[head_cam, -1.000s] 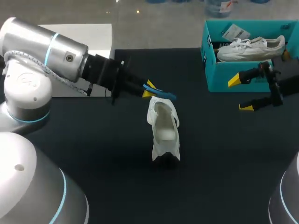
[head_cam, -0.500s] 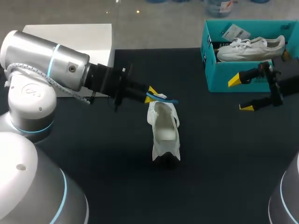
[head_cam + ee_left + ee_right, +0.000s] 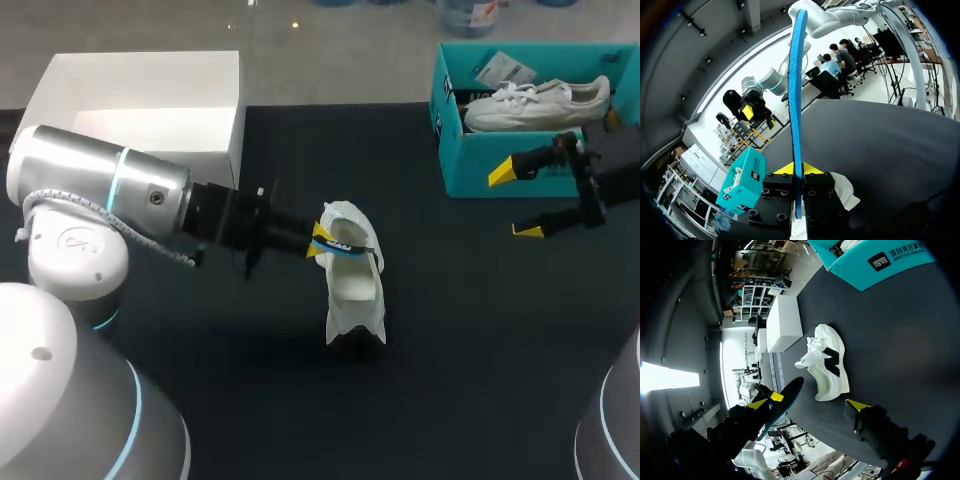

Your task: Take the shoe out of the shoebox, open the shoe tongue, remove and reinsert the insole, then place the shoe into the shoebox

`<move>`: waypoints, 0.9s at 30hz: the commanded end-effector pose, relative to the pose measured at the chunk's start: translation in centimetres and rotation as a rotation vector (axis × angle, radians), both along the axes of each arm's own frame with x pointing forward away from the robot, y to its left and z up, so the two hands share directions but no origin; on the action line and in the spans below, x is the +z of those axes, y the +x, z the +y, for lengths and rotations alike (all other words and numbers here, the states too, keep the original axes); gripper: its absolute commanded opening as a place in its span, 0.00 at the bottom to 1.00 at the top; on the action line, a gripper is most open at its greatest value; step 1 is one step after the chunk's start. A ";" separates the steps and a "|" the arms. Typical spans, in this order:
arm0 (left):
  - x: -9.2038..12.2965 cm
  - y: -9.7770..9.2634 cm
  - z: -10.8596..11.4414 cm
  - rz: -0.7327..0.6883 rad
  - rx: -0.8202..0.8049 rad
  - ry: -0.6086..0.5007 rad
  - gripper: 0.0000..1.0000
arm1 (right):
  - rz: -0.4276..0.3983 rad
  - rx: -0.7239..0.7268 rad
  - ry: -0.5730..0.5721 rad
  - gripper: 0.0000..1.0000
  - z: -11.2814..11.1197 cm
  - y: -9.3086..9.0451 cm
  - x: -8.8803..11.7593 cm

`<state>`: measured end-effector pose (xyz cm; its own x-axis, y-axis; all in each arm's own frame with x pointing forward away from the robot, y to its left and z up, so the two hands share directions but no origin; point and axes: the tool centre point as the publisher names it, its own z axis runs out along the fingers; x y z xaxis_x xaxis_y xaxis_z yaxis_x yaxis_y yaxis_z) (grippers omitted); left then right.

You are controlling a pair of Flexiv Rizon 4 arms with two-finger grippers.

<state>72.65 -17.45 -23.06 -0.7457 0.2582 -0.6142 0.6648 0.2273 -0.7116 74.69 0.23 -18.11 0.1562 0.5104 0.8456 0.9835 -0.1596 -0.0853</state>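
1. One white sneaker (image 3: 354,285) lies on the tabletop (image 3: 480,360), light and soft-sided; I judge the heel collar the firmest hold.
2. My left gripper (image 3: 318,242) pinches the blue insole (image 3: 796,100), thin and floppy, at the sneaker's mouth.
3. My right gripper (image 3: 515,200) hangs wide apart beside the teal shoebox (image 3: 470,165); the white shoebox (image 3: 140,100) stands far left, with open tabletop between.

left hand (image 3: 318,243) moved down-frame; blue insole (image 3: 346,244) now sits over the white shoe (image 3: 356,292) opening, previously above it.
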 end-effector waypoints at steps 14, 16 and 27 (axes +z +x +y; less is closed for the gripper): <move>-5.6 2.3 -1.1 0.042 0.014 0.018 0.00 | 0.002 -0.001 -0.004 1.00 0.1 0.0 0.0; -5.8 2.4 -1.1 0.034 0.018 0.029 0.00 | 0.002 -0.001 -0.004 1.00 0.1 0.0 0.0; -1.9 1.0 -1.4 0.017 0.017 -0.013 0.00 | 0.002 -0.001 -0.004 1.00 0.1 0.0 0.0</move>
<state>74.39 -19.38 -25.65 -0.7620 0.2407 -0.6012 0.6464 0.2252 -0.7290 74.68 0.23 -18.10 0.1563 0.5101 0.8458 0.9834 -0.1600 -0.0852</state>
